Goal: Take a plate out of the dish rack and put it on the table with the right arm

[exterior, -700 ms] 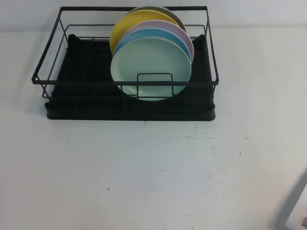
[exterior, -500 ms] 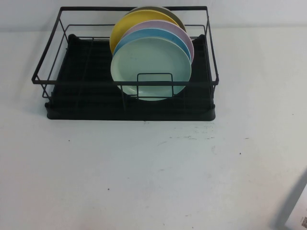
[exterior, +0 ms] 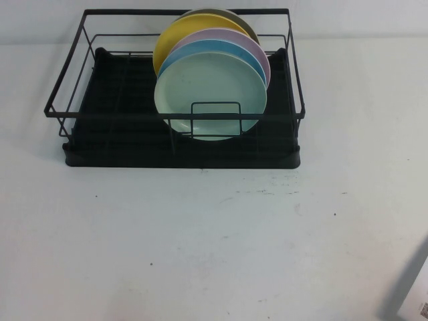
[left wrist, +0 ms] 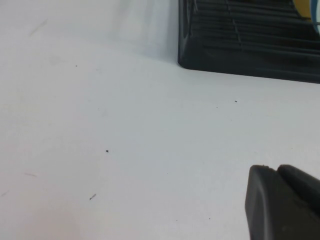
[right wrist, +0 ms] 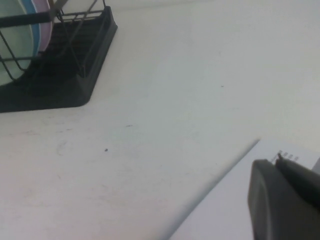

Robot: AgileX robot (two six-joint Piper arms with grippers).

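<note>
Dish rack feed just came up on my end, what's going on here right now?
Nothing is being handled yet. The plate stands upright at the front of a row of coloured plates in the dish rack on the table. The right gripper is low over the table to the rack's right, well short of it. The left gripper is over bare table off the rack's left corner. Neither holds anything.

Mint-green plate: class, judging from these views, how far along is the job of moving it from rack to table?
Done: nothing; the plate stands frontmost in the dish rack. In hand: nothing; the right gripper and left gripper sit low over the table, away from the rack. Left: reaching, grasping, lifting out, setting down.
</note>
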